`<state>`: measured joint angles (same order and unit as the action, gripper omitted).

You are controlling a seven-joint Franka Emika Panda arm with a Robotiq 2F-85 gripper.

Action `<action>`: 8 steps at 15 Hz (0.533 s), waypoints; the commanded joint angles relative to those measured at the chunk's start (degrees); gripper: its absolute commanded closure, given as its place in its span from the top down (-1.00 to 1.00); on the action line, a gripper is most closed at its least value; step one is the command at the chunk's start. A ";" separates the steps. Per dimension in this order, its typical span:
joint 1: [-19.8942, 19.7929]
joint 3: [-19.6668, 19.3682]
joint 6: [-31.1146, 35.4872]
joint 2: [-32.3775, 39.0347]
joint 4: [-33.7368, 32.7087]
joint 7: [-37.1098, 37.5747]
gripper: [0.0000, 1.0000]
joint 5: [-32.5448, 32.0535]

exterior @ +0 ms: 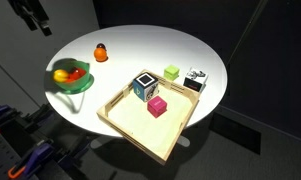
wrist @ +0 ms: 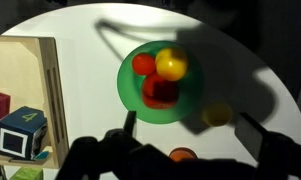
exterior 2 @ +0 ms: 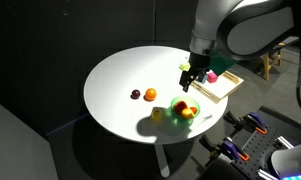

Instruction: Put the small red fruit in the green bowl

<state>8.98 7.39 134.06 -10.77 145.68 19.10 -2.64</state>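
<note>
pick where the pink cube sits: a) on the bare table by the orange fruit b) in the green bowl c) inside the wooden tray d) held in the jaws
c: in an exterior view the pink cube lies inside the wooden tray, well apart from the green bowl and the orange fruit.

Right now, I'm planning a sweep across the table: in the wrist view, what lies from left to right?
wooden tray → green bowl → round fruit in shadow
</note>
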 commanded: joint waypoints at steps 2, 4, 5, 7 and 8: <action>-0.89 1.04 -2.84 -6.06 1.34 -0.35 1.00 0.82; -0.83 0.93 -5.23 -7.26 0.61 -1.07 1.00 1.41; -0.73 0.79 -6.54 -7.73 0.25 -1.69 1.00 1.84; -0.52 0.54 -9.40 -8.38 -0.42 -3.01 1.00 2.94; -0.56 0.55 -10.55 -8.76 -0.64 -3.35 1.00 3.29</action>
<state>8.98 7.62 127.48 -17.69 145.96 18.03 -1.27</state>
